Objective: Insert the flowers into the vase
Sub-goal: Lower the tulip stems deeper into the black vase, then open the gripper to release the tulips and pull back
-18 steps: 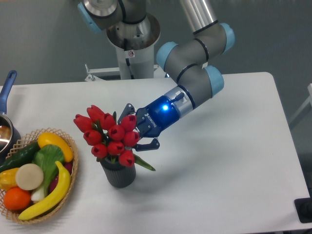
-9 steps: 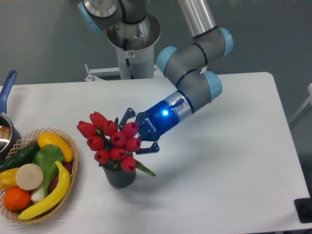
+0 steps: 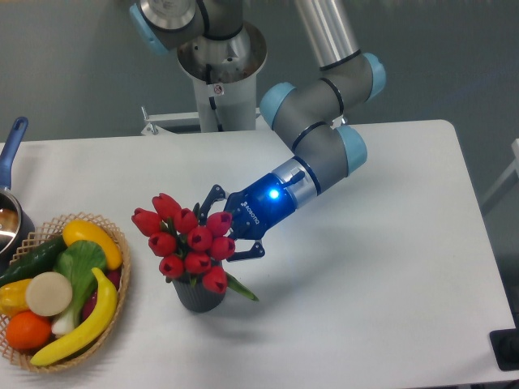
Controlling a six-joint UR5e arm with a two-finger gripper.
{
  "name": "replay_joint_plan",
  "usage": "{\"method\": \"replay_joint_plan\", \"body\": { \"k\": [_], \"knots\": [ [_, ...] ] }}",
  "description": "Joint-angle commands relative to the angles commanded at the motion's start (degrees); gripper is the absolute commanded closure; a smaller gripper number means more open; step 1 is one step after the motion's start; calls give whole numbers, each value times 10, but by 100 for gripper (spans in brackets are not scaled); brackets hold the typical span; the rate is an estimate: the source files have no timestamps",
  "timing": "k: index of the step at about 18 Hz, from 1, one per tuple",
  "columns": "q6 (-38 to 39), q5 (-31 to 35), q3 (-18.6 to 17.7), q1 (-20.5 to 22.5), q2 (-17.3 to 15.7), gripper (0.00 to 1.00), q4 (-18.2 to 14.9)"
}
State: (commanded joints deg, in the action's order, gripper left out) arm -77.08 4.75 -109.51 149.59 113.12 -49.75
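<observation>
Red tulip flowers (image 3: 188, 243) sit w/ stems down in the dark grey vase (image 3: 199, 296) on the white table (image 3: 365, 267), near a wicker basket (image 3: 113, 267) of fruit & veg, w/ the tool (image 3: 229, 227) just behind the buds, fingers spread apart.

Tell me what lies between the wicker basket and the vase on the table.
In the fixed camera view, only bare white table lies between the wicker basket and the vase; the flowers lean above it.
</observation>
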Motion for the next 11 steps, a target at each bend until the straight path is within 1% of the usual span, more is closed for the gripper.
{"method": "replay_joint_plan", "body": {
  "k": [2,3,4,6,7,11],
  "knots": [
    [-1,1,-1,1,0,44,1],
    [-2,1,-1,1,0,33,1],
    [-2,1,-1,2,1,20,1],
    [-7,2,-3,2,0,14,1],
    [-12,2,-7,2,0,8,1],
    [-20,3,-10,4,0,4,0]
  ]
}}
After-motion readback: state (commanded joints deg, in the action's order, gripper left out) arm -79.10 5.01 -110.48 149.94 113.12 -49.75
